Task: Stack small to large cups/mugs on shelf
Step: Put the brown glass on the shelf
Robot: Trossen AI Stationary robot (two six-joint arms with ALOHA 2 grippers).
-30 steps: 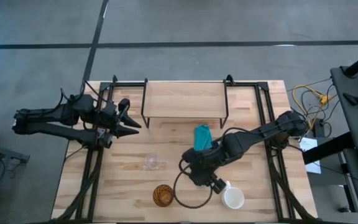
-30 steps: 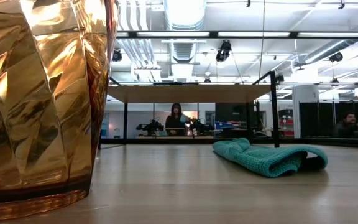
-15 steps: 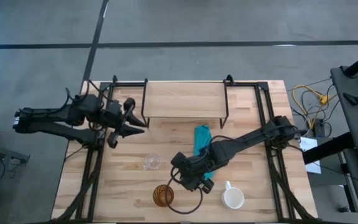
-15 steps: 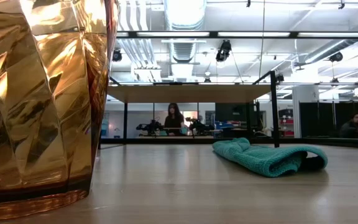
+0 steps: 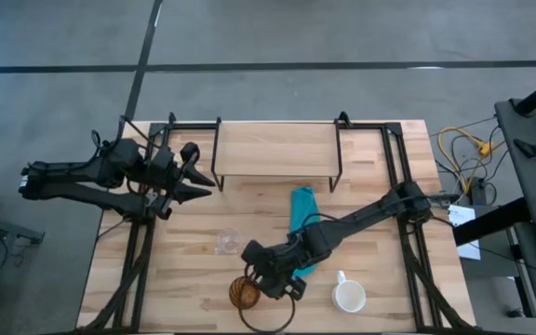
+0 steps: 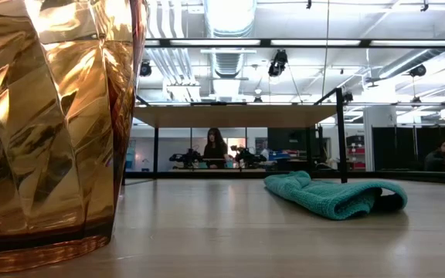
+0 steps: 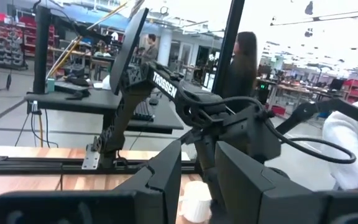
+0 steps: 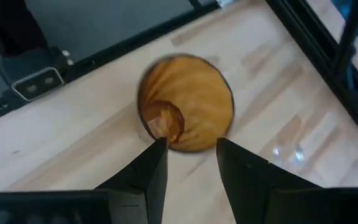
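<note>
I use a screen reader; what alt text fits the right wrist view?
Amber cup seen from above on the wooden table, just ahead of the right tool, whose two dark fingers stand open and clear of it.

Two matte black jointed arms; right arm (image 5: 361,219) trails looped black cable (image 5: 270,312); white "TROSSEN" lettering (image 7: 165,86) on link; left gripper (image 7: 194,180) fingers dark, angular, flat-faced

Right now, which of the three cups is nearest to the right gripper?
The amber cup: the right gripper hovers open right beside it, while the clear glass and white mug stand farther away.
</note>
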